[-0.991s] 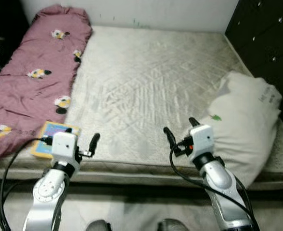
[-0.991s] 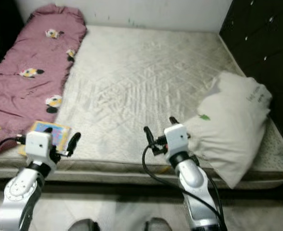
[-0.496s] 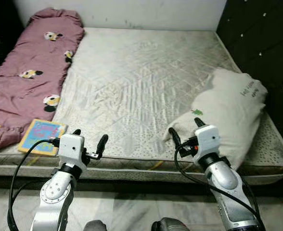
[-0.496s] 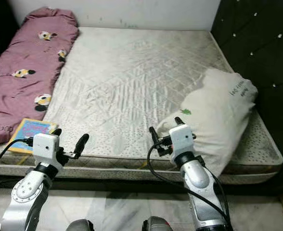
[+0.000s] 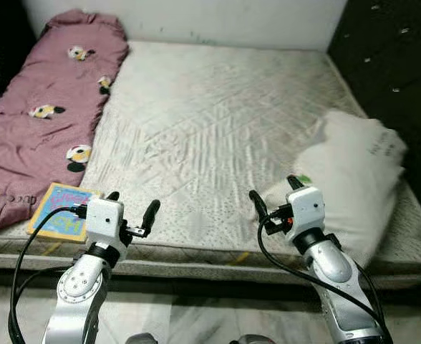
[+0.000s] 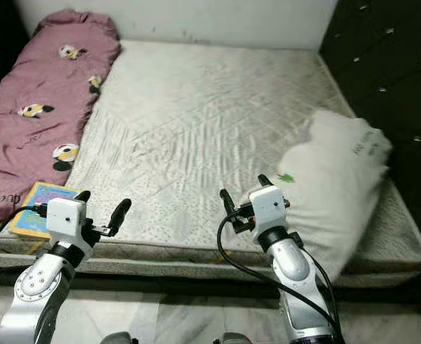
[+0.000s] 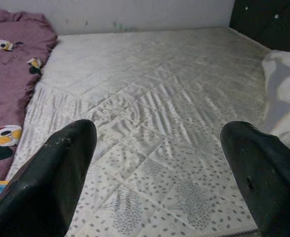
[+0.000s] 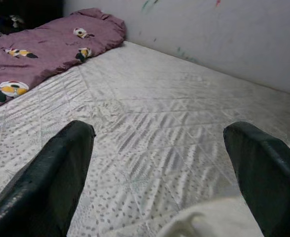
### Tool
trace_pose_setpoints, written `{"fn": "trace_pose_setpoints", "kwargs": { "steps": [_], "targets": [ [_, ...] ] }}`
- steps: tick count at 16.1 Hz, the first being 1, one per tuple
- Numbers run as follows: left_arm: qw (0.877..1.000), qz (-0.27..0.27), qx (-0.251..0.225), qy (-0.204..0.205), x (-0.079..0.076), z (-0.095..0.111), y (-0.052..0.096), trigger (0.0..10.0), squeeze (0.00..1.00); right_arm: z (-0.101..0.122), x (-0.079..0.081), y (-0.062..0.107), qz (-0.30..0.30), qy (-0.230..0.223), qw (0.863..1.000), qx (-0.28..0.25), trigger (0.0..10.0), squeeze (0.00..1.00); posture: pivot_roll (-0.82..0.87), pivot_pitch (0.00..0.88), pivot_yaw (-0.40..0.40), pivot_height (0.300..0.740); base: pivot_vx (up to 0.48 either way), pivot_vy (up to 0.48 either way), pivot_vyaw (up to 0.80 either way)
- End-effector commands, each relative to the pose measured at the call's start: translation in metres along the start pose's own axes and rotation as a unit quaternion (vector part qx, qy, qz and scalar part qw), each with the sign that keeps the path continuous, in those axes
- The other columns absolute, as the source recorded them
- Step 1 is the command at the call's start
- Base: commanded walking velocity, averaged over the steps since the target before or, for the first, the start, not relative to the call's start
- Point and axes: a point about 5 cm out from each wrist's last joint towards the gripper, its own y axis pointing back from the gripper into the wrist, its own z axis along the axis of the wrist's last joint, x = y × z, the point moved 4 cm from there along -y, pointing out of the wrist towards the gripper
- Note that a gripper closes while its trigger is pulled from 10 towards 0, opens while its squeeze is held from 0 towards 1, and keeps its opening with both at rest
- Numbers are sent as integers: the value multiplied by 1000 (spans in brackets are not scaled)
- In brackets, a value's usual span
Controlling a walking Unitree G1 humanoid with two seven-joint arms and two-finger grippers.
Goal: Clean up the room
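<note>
The right gripper (image 5: 273, 201) is held at the near edge of the bed with its two black fingers spread wide and nothing between them; the wrist view confirms the gap, with bare quilting seen through it; the left gripper (image 5: 132, 204) is likewise splayed wide and empty, poised at the same near edge further to the robot's left. Just beside the right gripper, on its outer side and slightly ahead, lies the large white fabric pillow (image 5: 354, 179); its near corner appears almost in contact with the right fingers, though whether it touches cannot be told; its long axis runs obliquely from that near corner away toward the dark tufted headboard (image 5: 393, 64) on the right. The right arm is plainly the nearer to it; the left is well apart from it. Just beside the left gripper, on its outer side, a flat blue-and-yellow picture book (image 5: 61, 212) rests at the mattress edge, touching the hem of the mauve quilted blanket with cartoon prints (image 5: 46, 115) that lies lengthwise along the left side. The pale diamond-quilted mattress (image 5: 210, 122) lies bare between them. In my judgement the pillow falls to the right arm and the book to the left; neither has yet been grasped.
</note>
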Motion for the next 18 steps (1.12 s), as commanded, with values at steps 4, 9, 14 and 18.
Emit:
{"fn": "trace_pose_setpoints", "kwargs": {
  "steps": [4,9,14,18],
  "targets": [
    [1000,3,-3,-5,3,2,1,10000,0,3,0,-2,-1,3,1000,-8,10000,0,-28,63,-30,740,319,0,0],
    [1000,12,7,-9,5,-1,1,10000,0,0,-3,2,-15,-10,1000,-2,10000,0,-36,65,-22,740,0,0,0],
    [1000,10,6,-8,4,-1,1,10000,0,-2,-5,1,-19,-9,1000,3,10000,0,-36,65,-24,740,0,-166,-276],
    [1000,11,6,-7,5,-1,1,10000,0,-4,-8,4,-30,-9,999,6,10000,0,-41,66,-15,740,0,-442,0]
  ]
}}
